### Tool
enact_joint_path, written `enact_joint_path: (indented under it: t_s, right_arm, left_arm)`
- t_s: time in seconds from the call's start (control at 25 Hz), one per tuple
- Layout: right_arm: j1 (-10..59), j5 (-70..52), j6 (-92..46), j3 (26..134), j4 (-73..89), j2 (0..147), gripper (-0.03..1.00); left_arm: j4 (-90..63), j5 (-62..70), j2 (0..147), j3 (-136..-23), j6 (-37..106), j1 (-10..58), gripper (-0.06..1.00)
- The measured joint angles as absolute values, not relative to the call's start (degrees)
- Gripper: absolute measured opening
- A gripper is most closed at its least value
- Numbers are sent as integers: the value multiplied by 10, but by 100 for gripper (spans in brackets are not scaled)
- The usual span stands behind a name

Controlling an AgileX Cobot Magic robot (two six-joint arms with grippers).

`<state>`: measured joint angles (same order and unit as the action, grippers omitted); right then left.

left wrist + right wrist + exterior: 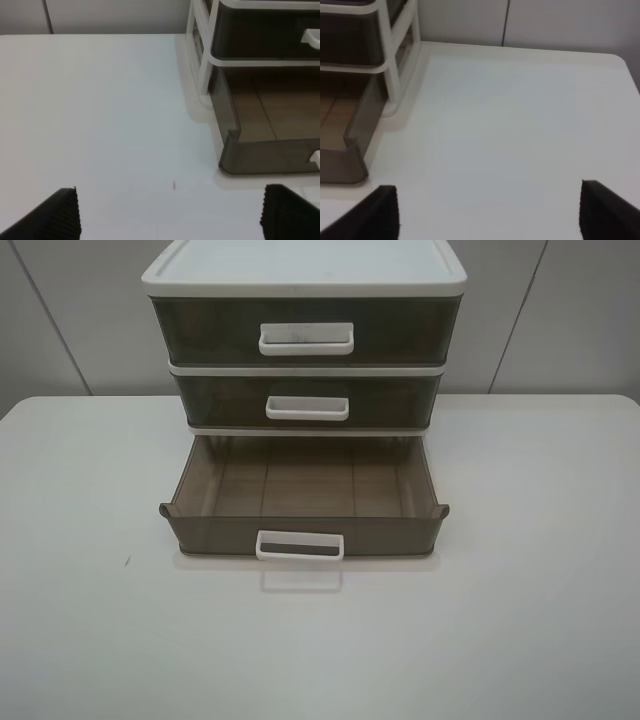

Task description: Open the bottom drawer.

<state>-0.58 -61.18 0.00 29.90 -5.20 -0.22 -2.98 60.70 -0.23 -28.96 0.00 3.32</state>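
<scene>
The bottom drawer point(300, 502) of the three-drawer cabinet point(303, 280) stands pulled out toward the table's front. It is smoky-brown, with a ribbed floor, nothing inside, and a small white loop handle point(300, 546). It also shows in the left wrist view point(260, 150) and in the right wrist view point(350, 145). Neither gripper appears in the exterior high view. My left gripper point(170, 212) is open over bare table, apart from the drawer's corner. My right gripper point(487, 212) is open over bare table on the drawer's other side.
The middle drawer point(306, 402) and the top drawer point(305, 332) are pushed in. The cabinet stands at the back middle of a white table point(520, 620). A grey panelled wall point(580, 320) is behind. A small dark mark point(127, 561) lies on the table's left.
</scene>
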Motion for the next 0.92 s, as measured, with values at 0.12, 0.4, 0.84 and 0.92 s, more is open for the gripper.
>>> enact_joint_path:
  t_s: [0.12,0.4,0.84,0.92]
  right_arm:
    - [-16,-611,0,297,-48,-2,72]
    - [-16,-611,-5,297,-46,-2,72]
    - [-16,-611,-5,297,-46,-2,72]
    - [-16,-611,-5,297,-46,-2,72]
  left_arm:
    - [-30,607,-2,-290,0,33,74]
    - [-30,607,-2,-290,0,33,74]
    - [-30,607,-2,-290,0,33,74]
    - [-30,607,-2,-290,0,33,74]
